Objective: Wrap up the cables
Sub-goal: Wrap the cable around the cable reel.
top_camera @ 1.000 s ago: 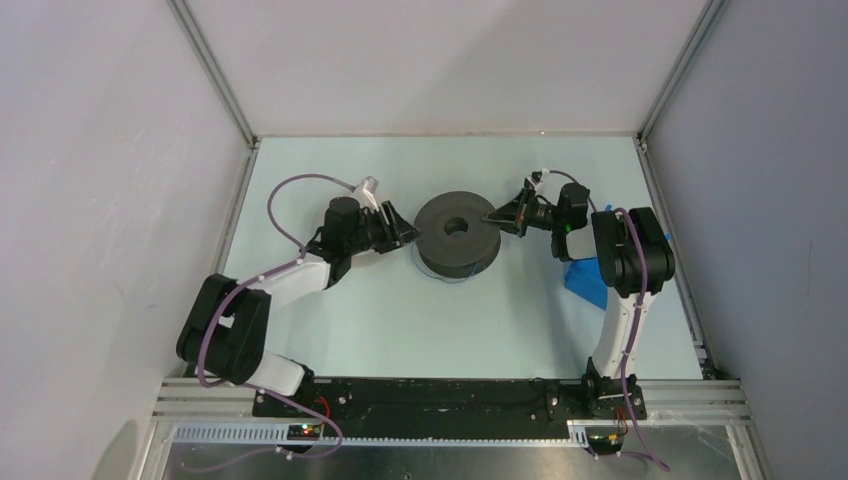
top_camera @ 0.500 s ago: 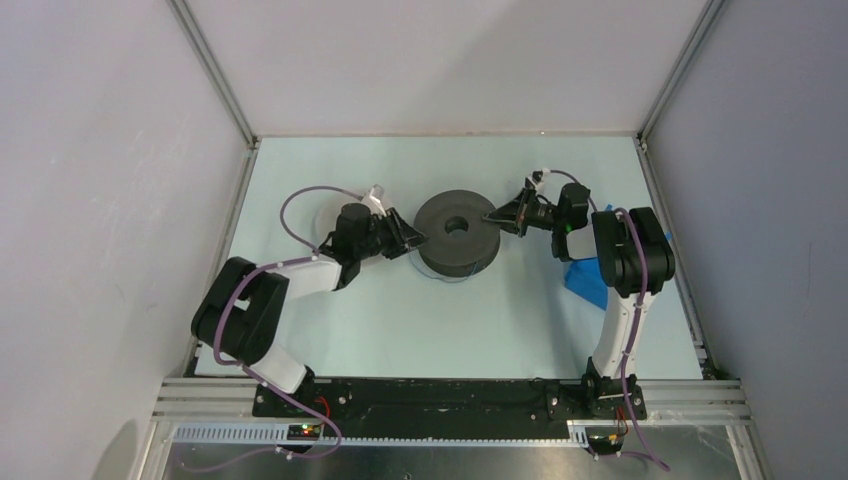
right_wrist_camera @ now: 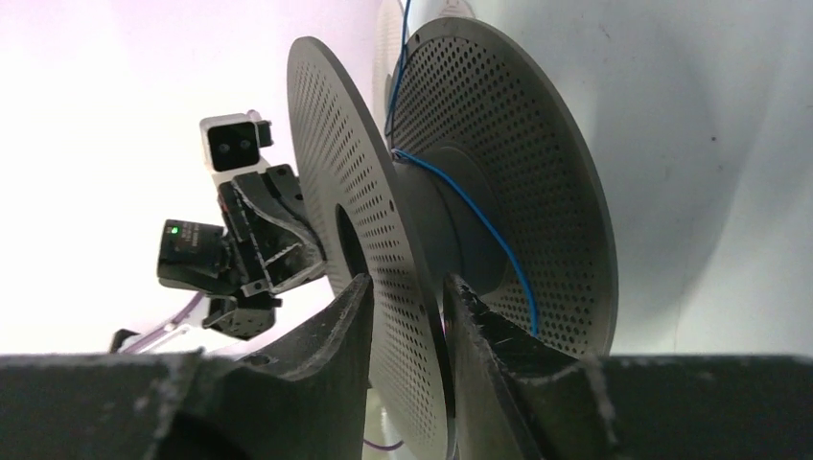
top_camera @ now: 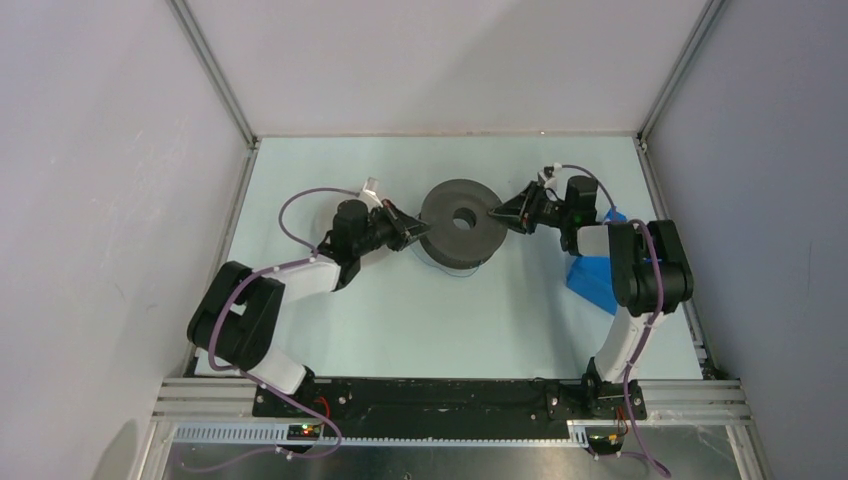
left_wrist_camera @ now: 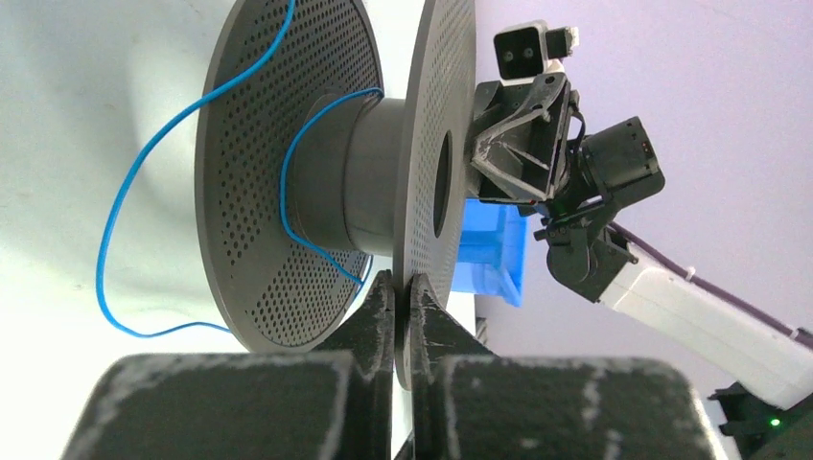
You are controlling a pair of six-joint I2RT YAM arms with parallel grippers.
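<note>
left gripper (left_wrist_camera: 403,287) now pinches the spool (top_camera: 460,222) rim as the right gripper (right_wrist_camera: 407,287) spreads loose around it, likely a change of hold for turning; blue cable (left_wrist_camera: 285,192) sits loosely round the core.

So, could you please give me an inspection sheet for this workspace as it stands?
Surface: pale table, plain.
Job's things: blue cable loosely looped round the hub of the dark grey spool, slack trailing outside a flange.
Clutter: blue bin beside the right arm.
Grippers: left gripper shut on the spool's flange rim; right gripper open, straddling the opposite rim.
Cables: lilac arm cables loop clear of the spool.
Surroundings: white walls, aluminium frame.
</note>
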